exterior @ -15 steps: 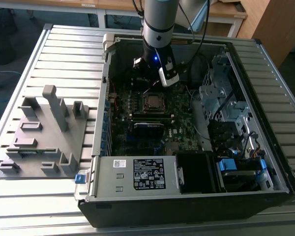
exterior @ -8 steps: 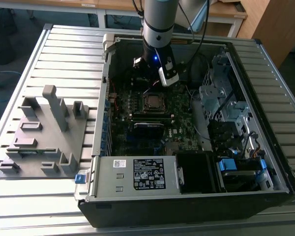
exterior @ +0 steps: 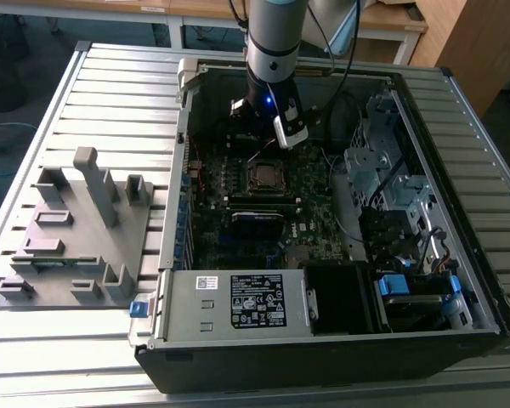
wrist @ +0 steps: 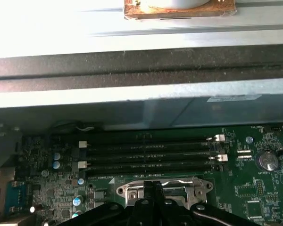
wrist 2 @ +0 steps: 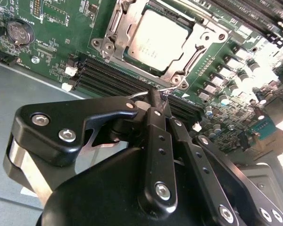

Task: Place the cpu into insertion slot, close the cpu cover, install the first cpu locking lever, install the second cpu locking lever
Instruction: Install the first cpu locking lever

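Black 2-finger gripper (wrist 2: 153, 96) on grey arm (exterior: 274, 51) hangs low inside open black computer case (exterior: 238, 370), over green circuit board (wrist 2: 56, 42). Fingers clenched tight together, no gap seen. Tips sit at thin silvery wire lever (wrist 2: 168, 88) by socket edge; whether lever is pinched: cannot tell. Square silvery cpu (wrist 2: 153, 40) sits in small square insertion slot (exterior: 263, 176), approx. mid-board. Thin silvery metal cpu cover (wrist 2: 114, 34) lies flat round cpu. 4 long black memory slots (wrist: 151, 153) run just beside socket.
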